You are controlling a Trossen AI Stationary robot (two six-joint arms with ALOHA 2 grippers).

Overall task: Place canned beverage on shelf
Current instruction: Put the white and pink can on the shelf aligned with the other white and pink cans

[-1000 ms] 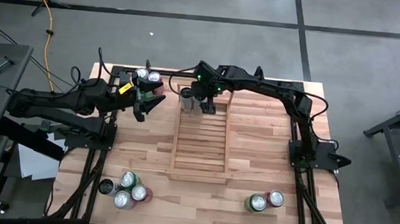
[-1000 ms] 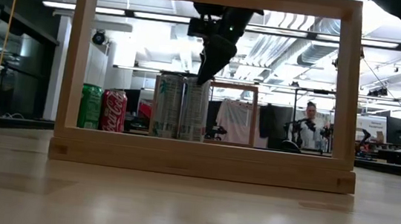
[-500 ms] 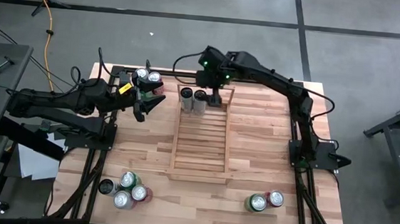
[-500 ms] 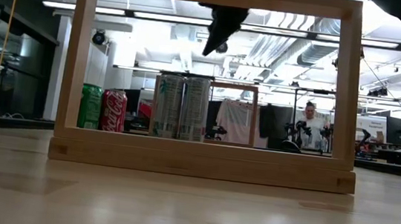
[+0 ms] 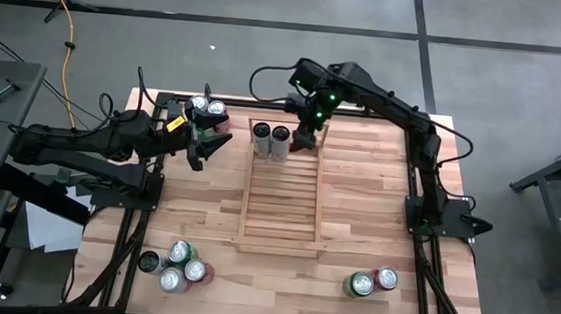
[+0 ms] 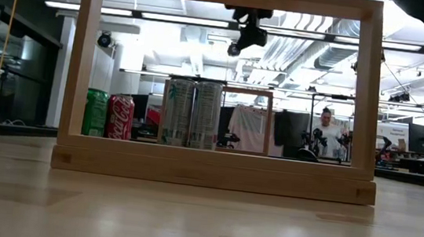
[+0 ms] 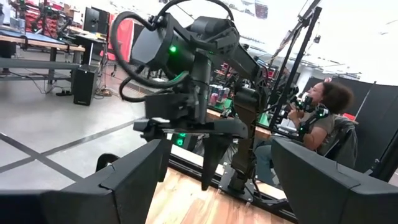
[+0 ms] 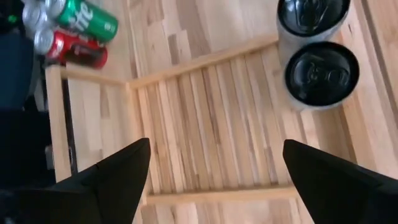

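right claw (image 5: 306, 139): open wide, empty, above shelf (image 5: 280, 202), upper centre
two silver cans (image 5: 270, 140): on shelf
left claw (image 5: 207, 143): open, empty, upper left

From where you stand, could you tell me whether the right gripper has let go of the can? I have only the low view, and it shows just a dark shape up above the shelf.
Observer: Yes. The right gripper is open and empty above the shelf.
Operator: Thank you. How many cans are on it?
Observer: Two silver cans, side by side at the far end, nearer the left rail.
Operator: And the left arm?
Observer: The left gripper waits open beside the shelf, next to a few cans at the table's far-left corner.
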